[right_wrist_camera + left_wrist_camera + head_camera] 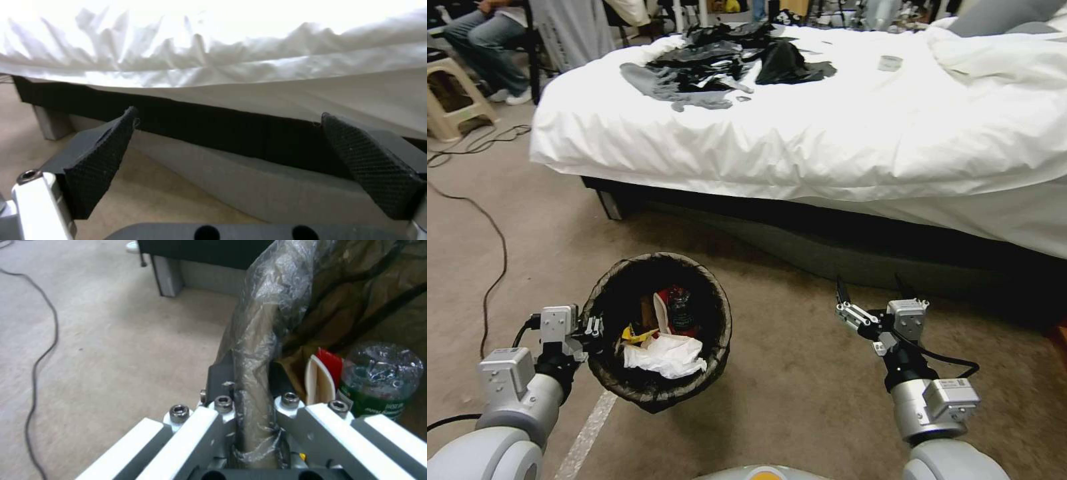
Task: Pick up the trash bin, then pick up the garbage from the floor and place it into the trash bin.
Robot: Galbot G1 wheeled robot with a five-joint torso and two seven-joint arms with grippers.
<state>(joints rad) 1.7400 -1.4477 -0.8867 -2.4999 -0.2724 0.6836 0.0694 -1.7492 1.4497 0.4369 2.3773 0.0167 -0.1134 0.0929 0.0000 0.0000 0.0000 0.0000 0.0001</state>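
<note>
OK, left gripper (594, 328) is clamped on the near-left rim of the trash bin (602, 283), holding it apart from the carpet (800, 373). Bin contents: crumpled white paper (666, 355), a red-and-white carton (324, 375), a clear plastic bottle (380, 378), plus a yellow scrap (635, 335), probably a wrapper. Right gripper (872, 292) hangs at right, jaws spread, empty. The bed (854, 127) lies beyond with dark clothes (727, 60) on it.

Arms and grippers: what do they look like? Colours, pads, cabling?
Both arms have light grey rounded links with silver wrist blocks and black joints. Left gripper and right gripper have white-silver linkage bars with hex bolts and black textured pads. Black cables loop at each wrist.
</note>
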